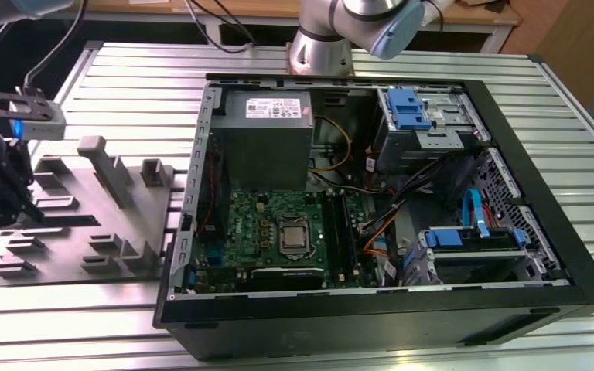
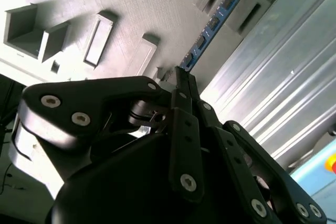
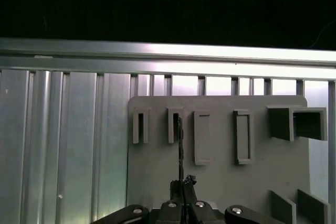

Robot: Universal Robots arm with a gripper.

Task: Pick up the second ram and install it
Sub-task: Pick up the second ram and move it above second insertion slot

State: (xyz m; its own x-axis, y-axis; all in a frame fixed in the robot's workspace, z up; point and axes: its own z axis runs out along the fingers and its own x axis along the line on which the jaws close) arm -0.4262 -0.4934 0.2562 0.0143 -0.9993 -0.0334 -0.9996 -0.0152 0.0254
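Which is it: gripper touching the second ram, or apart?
Touching. In the second wrist view the gripper pinches the near end of the second ram, no gap showing.

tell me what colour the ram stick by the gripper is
The ram stick is blue with dark chips, clearest in the second wrist view.

A ribbed aluminium table (image 1: 121,69) carries a grey plastic tray (image 1: 70,228) toward the exterior view's left and an open computer case (image 1: 380,325) just beside it, perhaps touching its edge.
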